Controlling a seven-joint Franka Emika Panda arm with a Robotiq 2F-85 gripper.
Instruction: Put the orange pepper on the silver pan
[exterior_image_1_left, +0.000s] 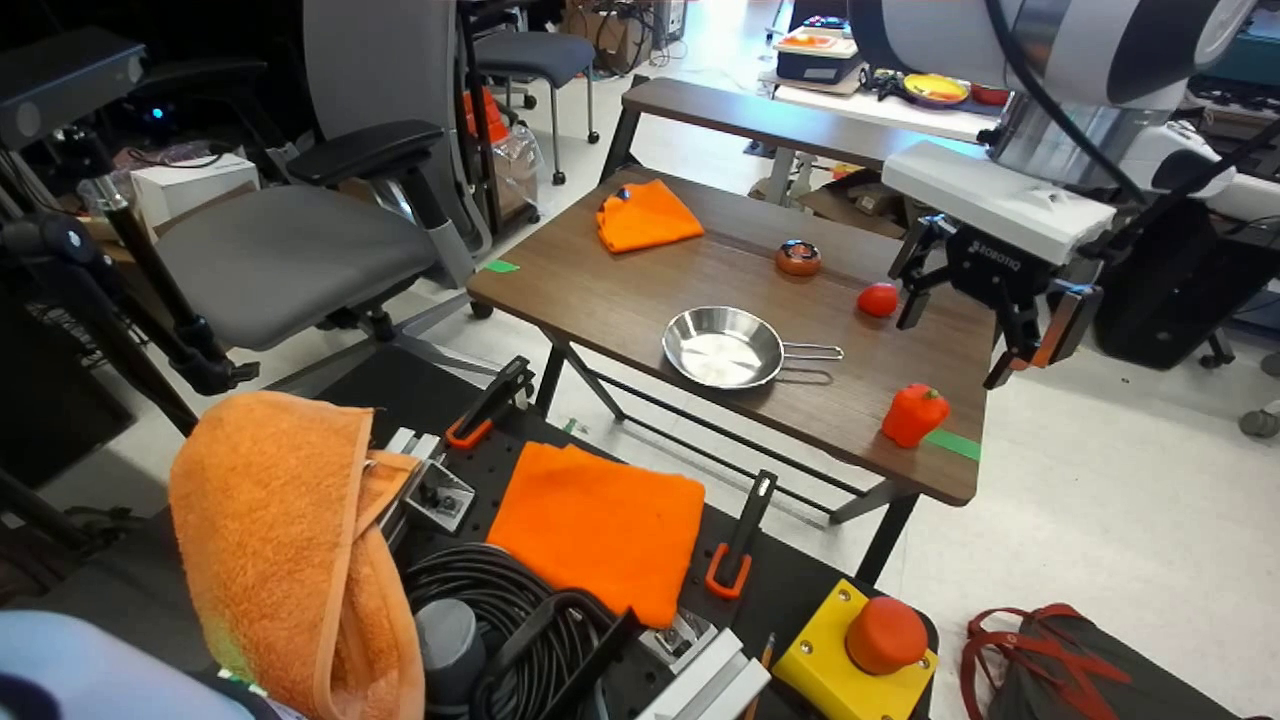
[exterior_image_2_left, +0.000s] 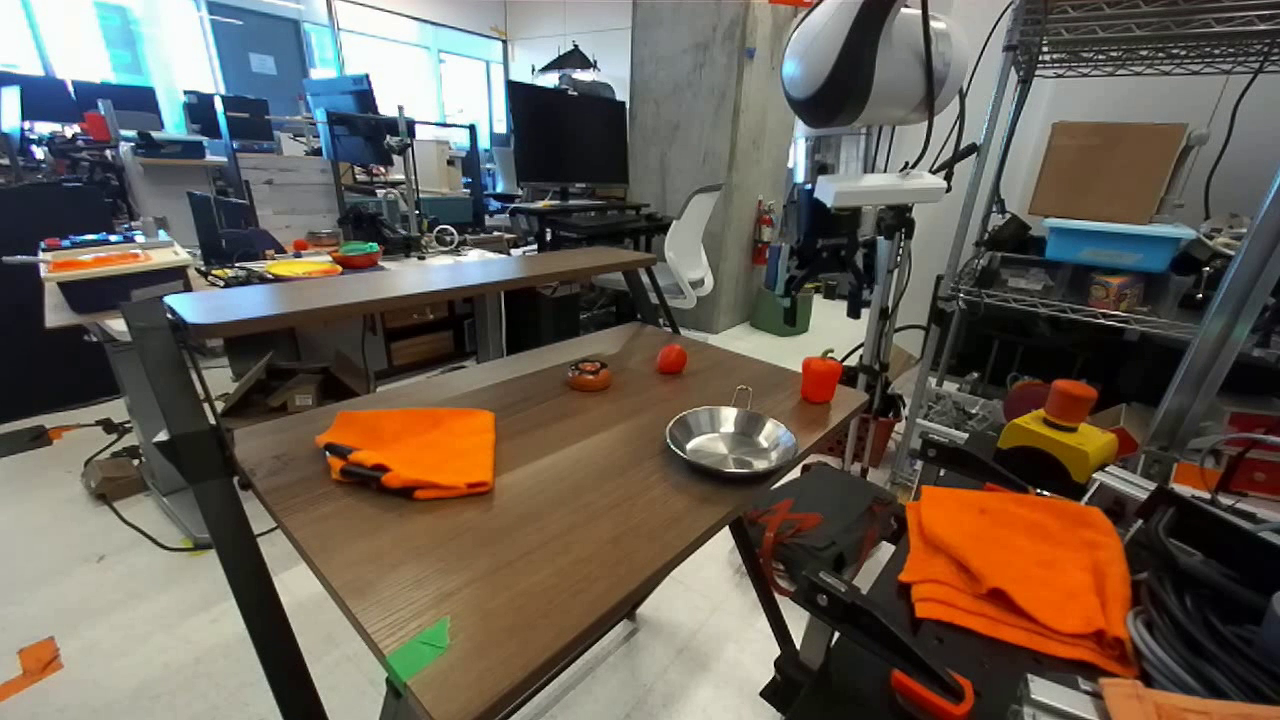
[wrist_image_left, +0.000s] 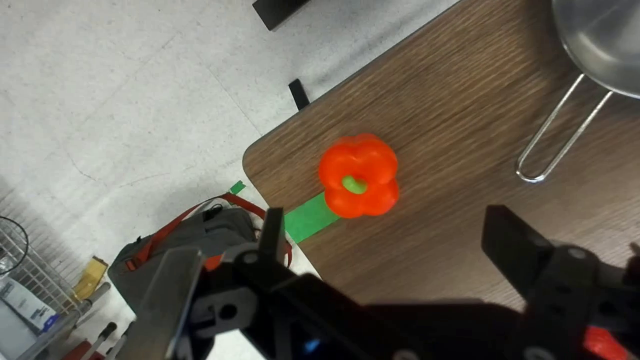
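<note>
In the wrist view our hand (wrist_image_left: 384, 220) is spread and empty, the orange pepper (wrist_image_left: 358, 176) close to the middle of the view, on the tabletop (wrist_image_left: 450, 130) near a corner — we can't judge height well, so descending off-centre could knock it off.

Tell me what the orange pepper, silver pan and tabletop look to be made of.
Orange pepper: probably plastic, smooth and semi-glossy; the color is very even, though the real thing can't be ruled out.
Silver pan: metal, likely stainless steel, polished; it throws bright, streaky reflections.
Tabletop: wood or wood-look laminate, satin; grain streaks show, but not which.
</note>
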